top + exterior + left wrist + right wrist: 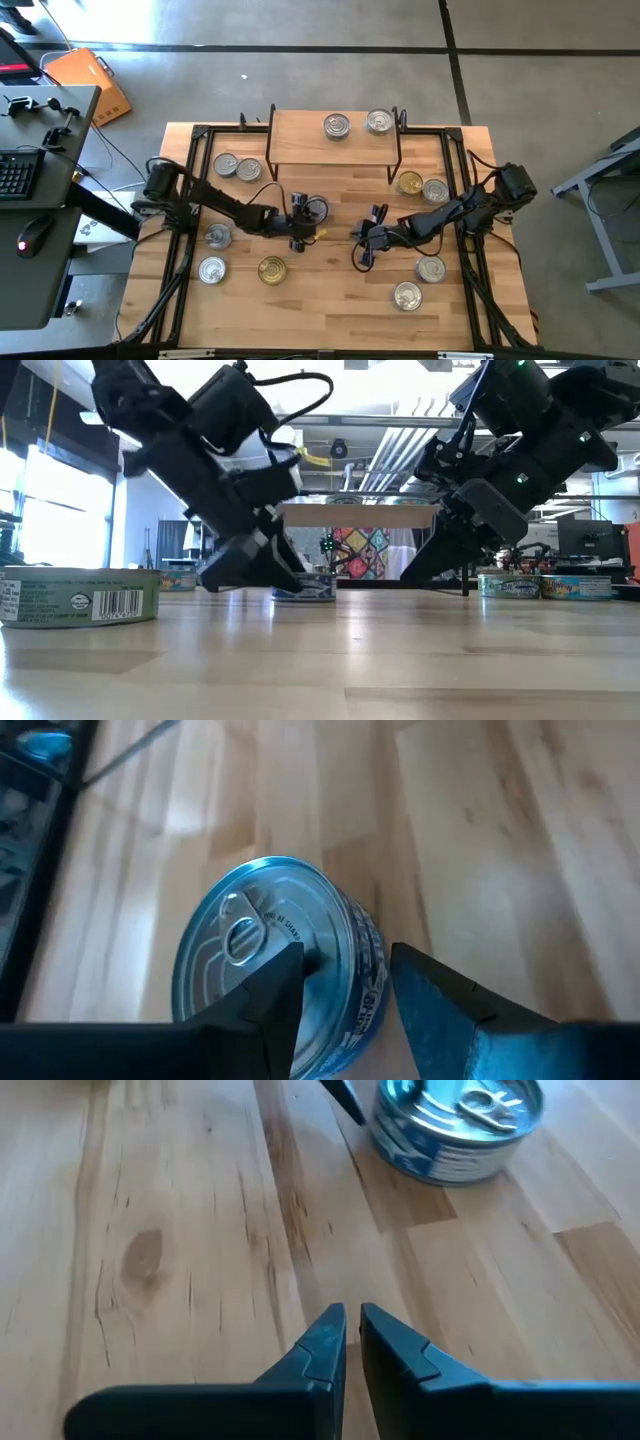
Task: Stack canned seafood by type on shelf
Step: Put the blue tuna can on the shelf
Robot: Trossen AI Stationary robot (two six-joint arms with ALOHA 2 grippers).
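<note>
A silver-lidded can (265,955) with a blue side label stands on its base on the wooden table, just in front of the shelf (335,145). My left gripper (345,960) is open over its near edge. One finger is over the lid and the other is outside the side wall. My right gripper (352,1315) hovers shut and empty over bare wood to the right of that can (460,1125). Two silver-lidded cans (337,126) (379,122) sit on the shelf top. My left gripper comes at the can slanting down from the table's left, astride its near rim (330,970). I cannot tell whether either finger touches it. The can rests flat on the table.
Loose cans lie around the table. Two (237,168) are at the shelf's left and several (215,252) near the left rail. A gold-lidded one (272,270) is in front, and a gold and a silver one (422,187) are at the shelf's right. Two (419,282) are at the front right. Black frame rails run along both sides.
</note>
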